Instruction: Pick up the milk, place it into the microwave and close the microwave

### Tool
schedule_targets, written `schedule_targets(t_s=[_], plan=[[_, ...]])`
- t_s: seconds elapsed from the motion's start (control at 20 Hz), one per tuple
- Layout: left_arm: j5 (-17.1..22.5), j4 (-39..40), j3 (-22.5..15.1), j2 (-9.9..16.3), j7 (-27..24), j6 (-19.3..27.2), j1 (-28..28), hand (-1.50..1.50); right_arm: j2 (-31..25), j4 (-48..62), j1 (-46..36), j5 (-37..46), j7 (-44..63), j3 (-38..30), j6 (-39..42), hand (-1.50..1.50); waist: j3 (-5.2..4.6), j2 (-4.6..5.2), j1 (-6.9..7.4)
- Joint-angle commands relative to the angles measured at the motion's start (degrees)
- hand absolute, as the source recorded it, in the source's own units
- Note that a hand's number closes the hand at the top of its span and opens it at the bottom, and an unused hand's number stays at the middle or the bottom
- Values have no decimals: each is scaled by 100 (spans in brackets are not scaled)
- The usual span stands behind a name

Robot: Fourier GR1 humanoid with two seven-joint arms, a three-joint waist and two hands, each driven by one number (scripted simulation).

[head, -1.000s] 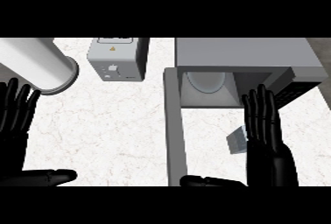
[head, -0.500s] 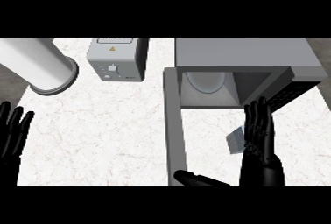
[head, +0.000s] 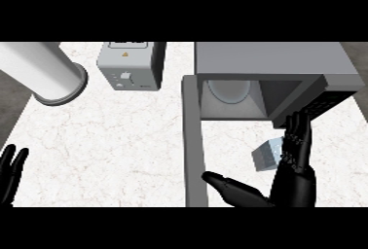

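White marble counter (head: 129, 141) under everything. Right hand (head: 293, 168) wide open, fingers straight and pointing up toward the far edge, thumb stuck out to the left, holding nothing. Just left of those fingers, the milk (head: 268, 154): a small pale carton, tilted, long side running from near-left to far-right. Beyond it, the microwave (head: 266, 80) with door (head: 194, 141) swung open, a round plate (head: 229, 90) inside. Left hand (head: 10, 171) resting open at the left edge. Far off, a toaster (head: 131, 65) and a big white roll (head: 43, 73).
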Motion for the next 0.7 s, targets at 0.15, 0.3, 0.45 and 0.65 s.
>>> schedule_targets(t_s=[0.15,0.3,0.45,0.65], plan=[[-123,445,126,-6,-419,-349,-46,-150,-60,786,-381,-528,-351,-613,127,-150,1,17,-6],[88,49,211,-83,-458,-586,510,-150,-93,934,210,-1136,-1273,-771,39,-150,3,9,-5],[-176,-108,-203,-190,-474,-172,603,-150,-121,1387,516,-1494,-2014,-978,114,-150,6,11,-12],[168,-181,207,-118,-233,-470,530,-150,-320,1386,580,-1608,-1997,-1359,275,-150,4,9,-23]])
